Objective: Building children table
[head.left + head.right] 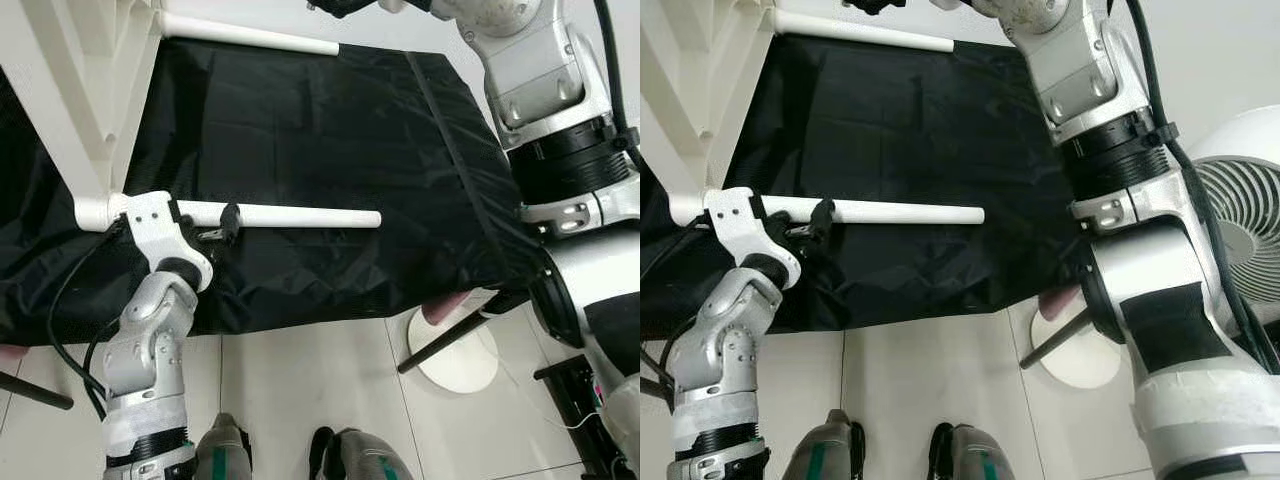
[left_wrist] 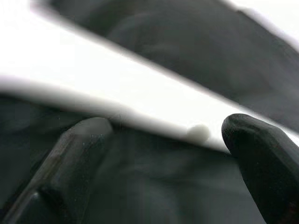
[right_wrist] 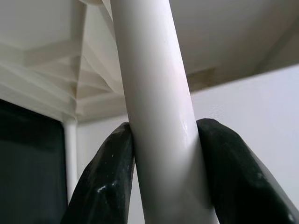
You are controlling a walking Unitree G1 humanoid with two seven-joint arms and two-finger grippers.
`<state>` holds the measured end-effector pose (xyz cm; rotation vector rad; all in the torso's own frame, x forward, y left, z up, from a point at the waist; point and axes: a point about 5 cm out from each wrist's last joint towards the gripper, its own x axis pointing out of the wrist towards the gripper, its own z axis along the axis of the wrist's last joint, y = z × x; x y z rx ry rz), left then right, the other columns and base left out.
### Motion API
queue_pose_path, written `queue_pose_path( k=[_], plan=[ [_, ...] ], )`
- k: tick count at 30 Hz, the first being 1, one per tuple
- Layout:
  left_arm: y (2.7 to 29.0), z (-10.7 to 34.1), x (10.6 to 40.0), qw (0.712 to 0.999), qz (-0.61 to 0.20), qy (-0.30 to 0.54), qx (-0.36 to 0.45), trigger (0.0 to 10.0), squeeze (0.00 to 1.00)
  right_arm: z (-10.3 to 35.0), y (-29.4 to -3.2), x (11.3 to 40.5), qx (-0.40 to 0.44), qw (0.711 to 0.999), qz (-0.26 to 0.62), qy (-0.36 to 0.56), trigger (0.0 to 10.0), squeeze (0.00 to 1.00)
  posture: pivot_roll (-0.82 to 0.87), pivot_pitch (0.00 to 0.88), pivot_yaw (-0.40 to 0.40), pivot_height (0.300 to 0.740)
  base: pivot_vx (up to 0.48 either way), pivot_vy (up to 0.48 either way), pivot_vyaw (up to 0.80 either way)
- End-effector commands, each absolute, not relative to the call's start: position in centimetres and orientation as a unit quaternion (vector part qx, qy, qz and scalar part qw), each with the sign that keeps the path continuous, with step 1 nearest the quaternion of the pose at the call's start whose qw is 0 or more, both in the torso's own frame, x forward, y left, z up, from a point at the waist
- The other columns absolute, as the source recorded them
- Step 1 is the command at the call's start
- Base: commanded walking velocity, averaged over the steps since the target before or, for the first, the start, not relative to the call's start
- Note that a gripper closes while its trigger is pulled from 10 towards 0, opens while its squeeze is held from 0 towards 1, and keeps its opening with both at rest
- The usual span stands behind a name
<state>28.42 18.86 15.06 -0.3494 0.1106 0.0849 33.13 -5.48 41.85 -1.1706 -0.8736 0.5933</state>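
A white children's table frame [image 1: 70, 90] lies on a black cloth [image 1: 330, 130], with two round white legs pointing to the right. My left gripper [image 1: 210, 228] is at the near leg [image 1: 300, 216], close to where it joins the frame. It is open, and its fingertips [image 2: 88, 133] are apart at the near side and top of that leg [image 2: 140, 100]. My right arm [image 1: 545, 90] reaches over the cloth past the far leg [image 1: 250, 35] to another white leg. The right gripper [image 3: 163, 135] is shut on that white leg [image 3: 154, 93], one black finger on each side.
The black cloth drapes over a low surface, and its front edge [image 1: 330, 310] hangs near my feet [image 1: 230, 450] on the white tile floor. A white round base [image 1: 455, 355] with a dark rod stands at the right. A white fan [image 1: 1240, 200] is beside my right arm.
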Motion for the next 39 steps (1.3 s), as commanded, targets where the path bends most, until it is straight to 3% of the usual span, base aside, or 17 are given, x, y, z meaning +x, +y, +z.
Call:
queue_pose_path(
  k=[1, 5, 14, 20, 26, 33, 39],
  plan=[
    [19.0, 15.1, 28.1, 0.98, 0.065, 0.07, -0.174, 10.0, 0.0, 45.1, -8.7, 32.4, -0.461, 0.749, 0.18, -0.441, 0.0, 0.0, 0.08, 0.067, -0.068, 0.74, 0.0, 0.0, 0.0],
    [19.1, 14.7, 27.4, 0.978, 0.083, 0.094, -0.169, 10.0, 0.0, 45.4, -10.3, 32.2, -0.448, 0.765, 0.145, -0.439, 0.0, 0.0, 0.07, 0.074, -0.069, 0.74, 0.0, 0.0, 0.0],
    [17.7, 14.5, 28.3, 0.968, 0.068, 0.113, -0.215, 10.0, 0.0, 45.3, -11.0, 32.2, -0.429, 0.78, 0.13, -0.437, 0.0, 0.0, 0.06, 0.075, -0.065, 0.74, 0.0, 0.0, 0.0],
    [15.9, 15.5, 29.0, 0.956, 0.028, 0.108, -0.271, 10.0, 0.0, 45.2, -10.9, 32.2, -0.413, 0.785, 0.135, -0.442, 0.0, 0.0, 0.05, 0.078, -0.066, 0.74, 0.0, 0.0, 0.0],
    [13.6, 16.2, 28.5, 0.94, -0.045, 0.124, -0.314, 10.0, 0.0, 43.6, -8.8, 32.5, -0.386, 0.798, 0.167, -0.432, 0.0, 0.0, 0.06, 0.089, -0.074, 0.74, 0.0, 0.0, 0.0],
    [13.7, 15.8, 28.6, 0.93, -0.022, 0.132, -0.342, 10.0, 0.0, 44.3, -8.5, 32.4, -0.349, 0.81, 0.162, -0.443, 0.0, 0.0, 0.06, 0.098, -0.089, 0.74, 0.0, 0.0, 0.0],
    [14.0, 15.2, 29.5, 0.916, 0.025, 0.141, -0.375, 10.0, 0.0, 45.9, -10.2, 32.0, -0.319, 0.822, 0.123, -0.456, 0.0, 0.0, 0.05, 0.099, -0.088, 0.74, 0.0, 0.0, 0.0]
  ],
)
